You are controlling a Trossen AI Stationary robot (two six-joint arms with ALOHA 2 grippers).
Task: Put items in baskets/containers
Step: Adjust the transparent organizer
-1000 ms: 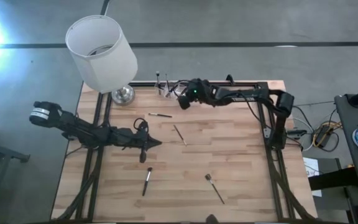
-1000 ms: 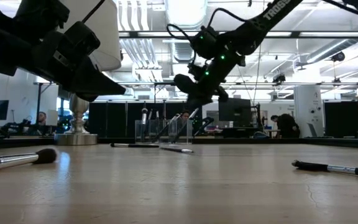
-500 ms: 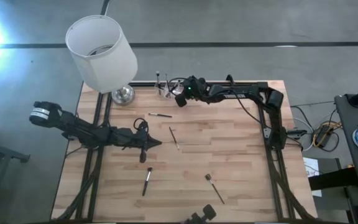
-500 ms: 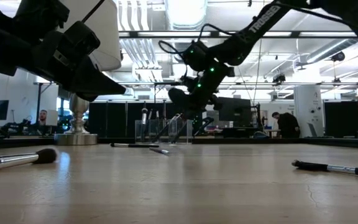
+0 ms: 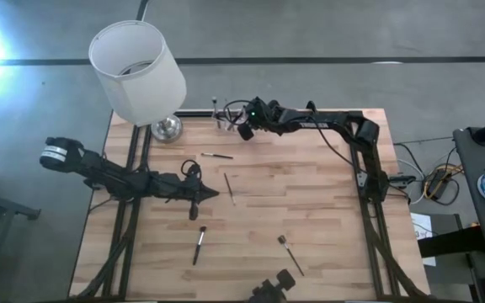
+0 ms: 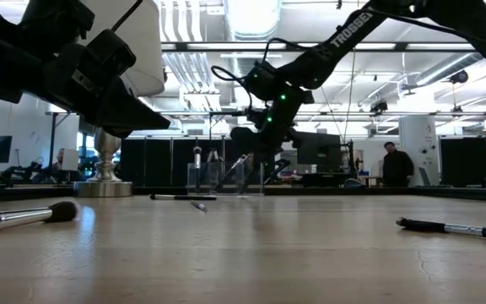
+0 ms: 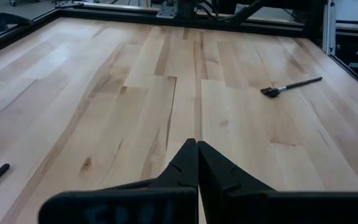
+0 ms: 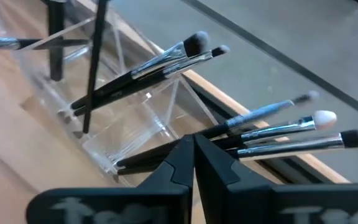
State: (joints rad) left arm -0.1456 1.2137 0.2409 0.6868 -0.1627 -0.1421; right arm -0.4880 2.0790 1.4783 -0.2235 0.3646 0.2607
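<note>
Hovering my right gripper (image 8: 193, 144), jaws pressed together and empty, just beside the small clear plastic compartment holder (image 8: 114, 140) at the table's far edge, where thin dark-handled makeup brushes (image 8: 143, 71) lean. My left gripper (image 7: 197, 163), also closed, waits mid-table.

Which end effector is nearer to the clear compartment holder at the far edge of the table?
Right. The right end effector sits right at the clear holder, fingers closed. The left end effector hovers over mid-table, well short of it, closed too.
</note>
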